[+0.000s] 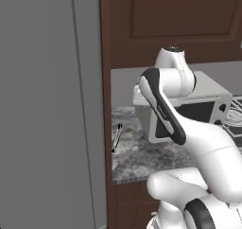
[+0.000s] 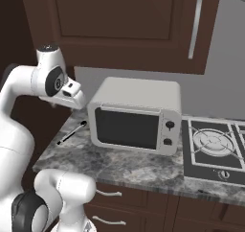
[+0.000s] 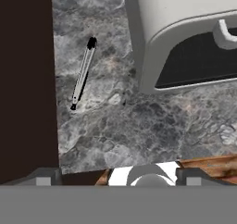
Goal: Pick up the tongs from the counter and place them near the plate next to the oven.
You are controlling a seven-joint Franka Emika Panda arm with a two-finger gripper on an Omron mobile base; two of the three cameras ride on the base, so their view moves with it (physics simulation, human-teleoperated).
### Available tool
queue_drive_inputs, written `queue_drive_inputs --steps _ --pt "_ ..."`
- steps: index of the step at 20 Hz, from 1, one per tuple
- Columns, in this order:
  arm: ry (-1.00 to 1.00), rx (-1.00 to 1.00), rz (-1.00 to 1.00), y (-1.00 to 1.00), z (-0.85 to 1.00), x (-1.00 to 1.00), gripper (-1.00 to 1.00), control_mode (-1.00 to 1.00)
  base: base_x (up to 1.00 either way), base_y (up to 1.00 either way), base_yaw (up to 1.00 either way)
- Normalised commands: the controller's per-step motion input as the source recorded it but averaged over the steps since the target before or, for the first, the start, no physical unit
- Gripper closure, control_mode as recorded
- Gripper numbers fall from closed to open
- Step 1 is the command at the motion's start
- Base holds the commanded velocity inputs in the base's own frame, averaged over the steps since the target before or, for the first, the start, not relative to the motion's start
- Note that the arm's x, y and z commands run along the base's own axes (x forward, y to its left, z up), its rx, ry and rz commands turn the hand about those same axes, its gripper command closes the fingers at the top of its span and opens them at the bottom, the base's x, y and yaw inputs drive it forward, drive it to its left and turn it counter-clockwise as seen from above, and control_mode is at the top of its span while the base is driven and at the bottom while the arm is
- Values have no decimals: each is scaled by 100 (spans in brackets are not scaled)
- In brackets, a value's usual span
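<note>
The pincer (image 3: 118, 181) is sitting at 6 o'clock in the hand view, and its two dark tips are standing wide apart with nothing between them. It is hanging above the near edge of the counter (image 3: 139, 130), looking down, which is probably so the camera can find what to grab.

A bit farther out on the grey stone, at about 11 o'clock from the pincer in the hand view, the tongs (image 3: 83, 75) are lying flat. They are thin and silvery with black ends. They are lying alone, just beside the dark wooden wall (image 3: 25, 79) on that side and apart from the microwave (image 3: 185, 38). In the left base view the tongs (image 1: 116, 137) are showing at 9 o'clock from the microwave (image 1: 189, 110), close to the counter's (image 1: 142, 162) side edge. In the right base view the tongs (image 2: 72, 133) are lying at 8 o'clock from the microwave (image 2: 136, 115).

The microwave is standing farther back, at 1 o'clock in the hand view, with its dark door facing the robot. Beyond it, at 3 o'clock in the right base view, the stove (image 2: 215, 147) is sitting flat in the counter.

I think the pincer is getting ready to go down to the tongs. They are very thin, so the tips are going to need to line up across them carefully.
</note>
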Motion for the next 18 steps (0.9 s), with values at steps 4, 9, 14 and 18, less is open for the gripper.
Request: queue_drive_inputs --steps 4,9,14,18 --pt "16 18 -41 46 -50 0 -100 -100 0 0 0" --pt "3 23 -47 37 -46 10 -100 -100 0 0 0" --pt "-7 -2 -41 34 -43 17 -100 -100 0 0 0" --pt "-9 -9 -8 21 -51 28 -100 -100 0 0 0"
